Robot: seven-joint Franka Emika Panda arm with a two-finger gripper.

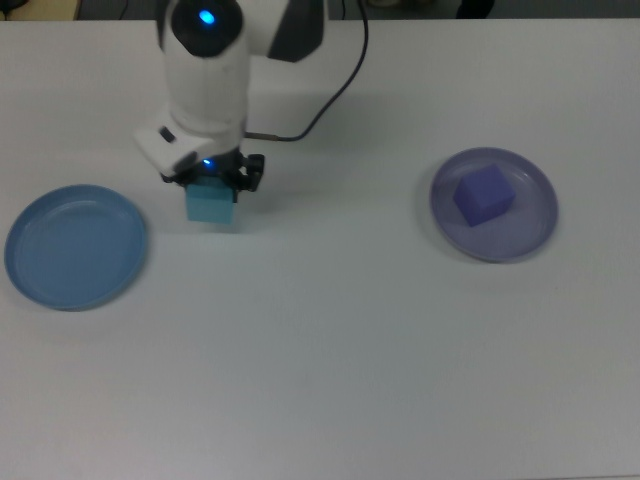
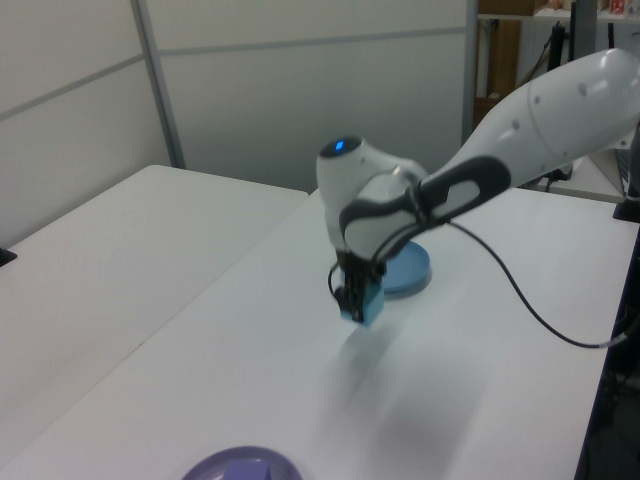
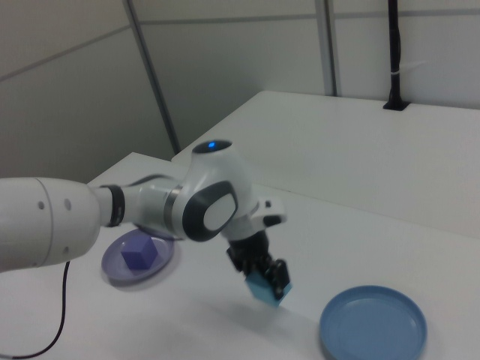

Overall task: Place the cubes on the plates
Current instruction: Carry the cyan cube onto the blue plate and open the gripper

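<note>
Pincer [image 1: 212, 185] closed on the turquoise cube [image 1: 211, 204], one finger on each of two opposite flat sides, cube hanging just below the fingertips. In the left view, cube [image 2: 363, 301] lifted clear of the white worktop [image 1: 330, 350], tilted a little, a faint shadow beneath. In the right view, same cube [image 3: 268, 287] also off the surface, between the two plates and nearer the blue one.

Blue plate [image 1: 76, 246] empty, at the top view's left, near the carried cube but not under it. Purple cube [image 1: 484, 195] already resting on the lavender plate [image 1: 494, 204] at the top view's right, well apart from the arm.

Judging by looks: small, matte, solid block, probably light and stiff, unlikely to deform or break under the squeeze. Flat parallel faces give a sure hold; matte finish suggests little slipping. Best grip across the middle of two opposite faces, as here, not on edges or corners, where twisting out seems likelier. Slight tilt a possible cause of a corner-first landing and a small tumble; shallow rim should keep it in.
</note>
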